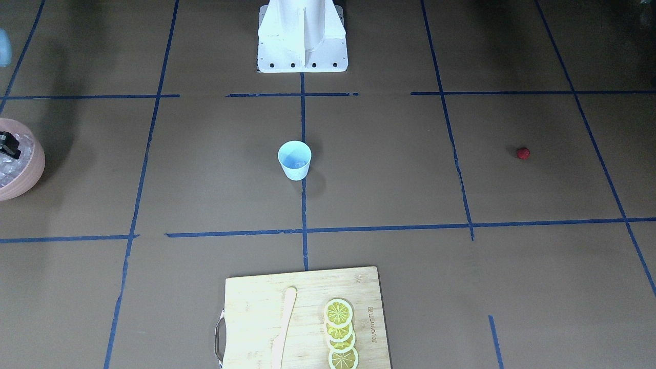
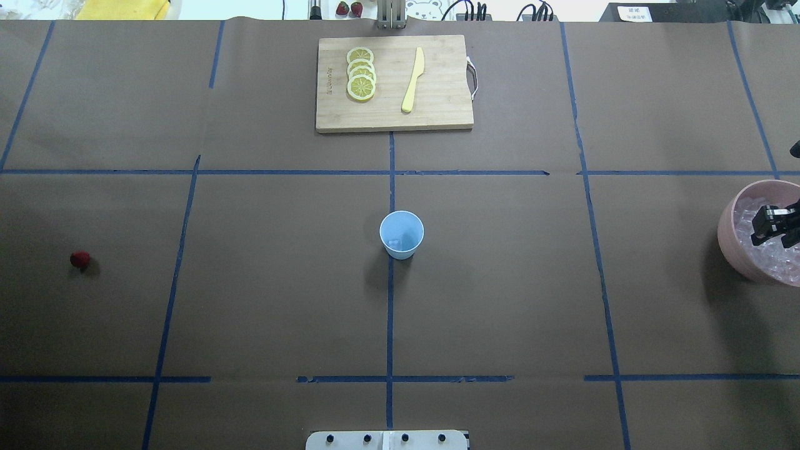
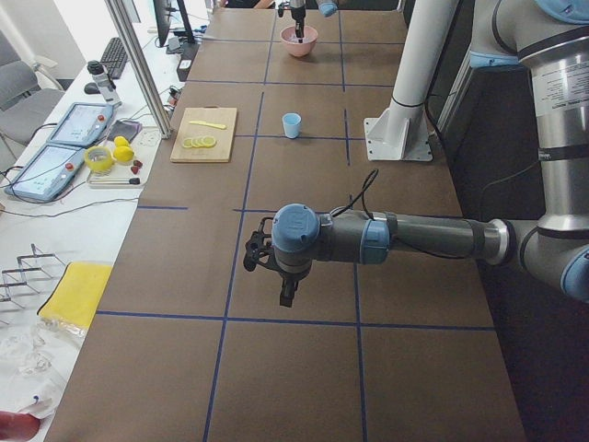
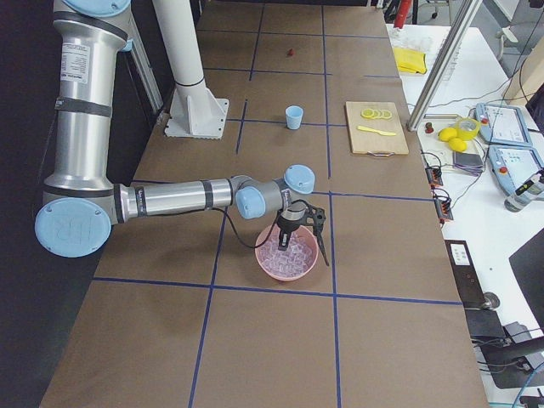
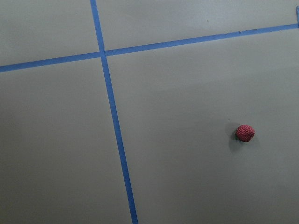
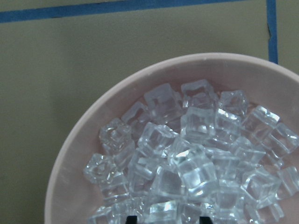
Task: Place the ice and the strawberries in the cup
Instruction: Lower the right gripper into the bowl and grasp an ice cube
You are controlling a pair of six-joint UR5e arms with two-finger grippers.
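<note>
The cup (image 2: 402, 234) stands upright on the tabletop (image 2: 500, 281), straight out from the robot's base, with bare brown paper on every side of it. Well apart from the cup on the robot's left lies the strawberry (image 2: 80, 259), alone in open space. The left gripper (image 3: 287, 296) hangs above the tabletop on that side, clear of the berry. Whether it is open or closed I cannot tell.

Well apart from the cup on the robot's right, near that end of the tabletop, sits the pink bowl (image 2: 728, 231), heaped with ice (image 6: 187, 158). The right gripper (image 2: 775, 225) hangs over the ice inside the bowl's rim, its fingertips (image 6: 132, 218) spread apart and clasping nothing.

Beyond the cup, against the far edge, lies a cutting board (image 2: 437, 106) with lemon slices (image 2: 361, 74) and a knife (image 2: 412, 80).
</note>
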